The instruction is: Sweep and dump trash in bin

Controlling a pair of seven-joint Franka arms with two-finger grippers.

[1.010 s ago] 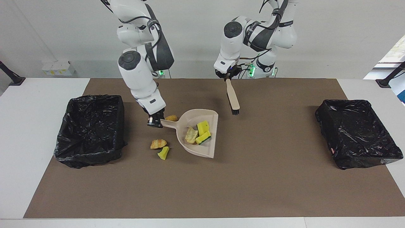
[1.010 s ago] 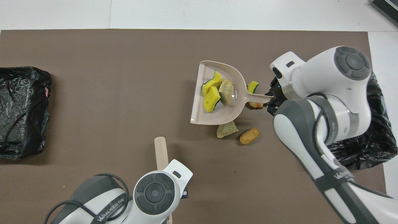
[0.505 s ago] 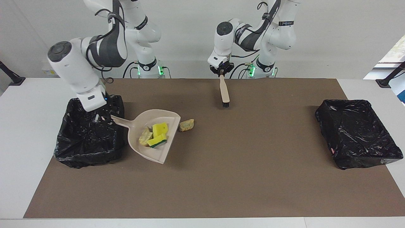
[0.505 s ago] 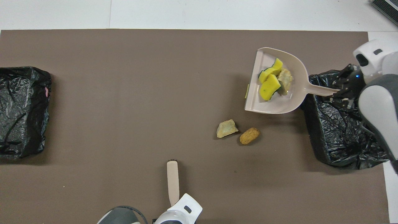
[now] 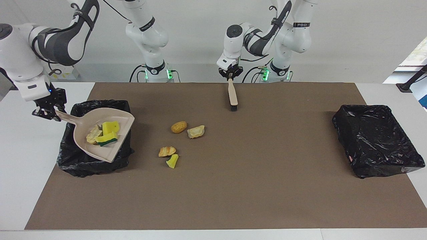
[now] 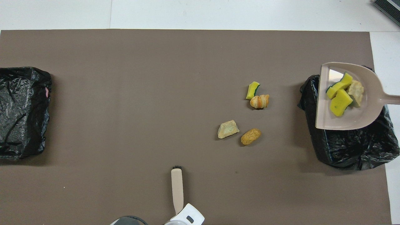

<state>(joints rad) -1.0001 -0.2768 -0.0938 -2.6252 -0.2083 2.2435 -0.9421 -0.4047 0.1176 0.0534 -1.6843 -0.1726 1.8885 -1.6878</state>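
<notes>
The right gripper [image 5: 50, 111], clamped on the dustpan [image 5: 100, 146] handle, has carried three pieces over the bin [image 5: 68, 163] toward its own end, ready to tip, while four pieces [image 5: 179, 127] stay on the mat and the left gripper [image 5: 230, 77] holds the brush [image 5: 232, 96] up.

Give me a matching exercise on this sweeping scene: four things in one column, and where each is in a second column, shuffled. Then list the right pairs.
Things
1. dustpan
2. brush
3. croissant
4. two yellow sponge pieces

Places
A. hanging from the left gripper, bristles down
B. lying in the dustpan
C. on the brown mat, touching a small yellow sponge wedge
D. held by its handle in the right gripper, over the black-lined bin at the right arm's end

Pairs: 1-D, 2-A, 3-C, 4-B
</notes>
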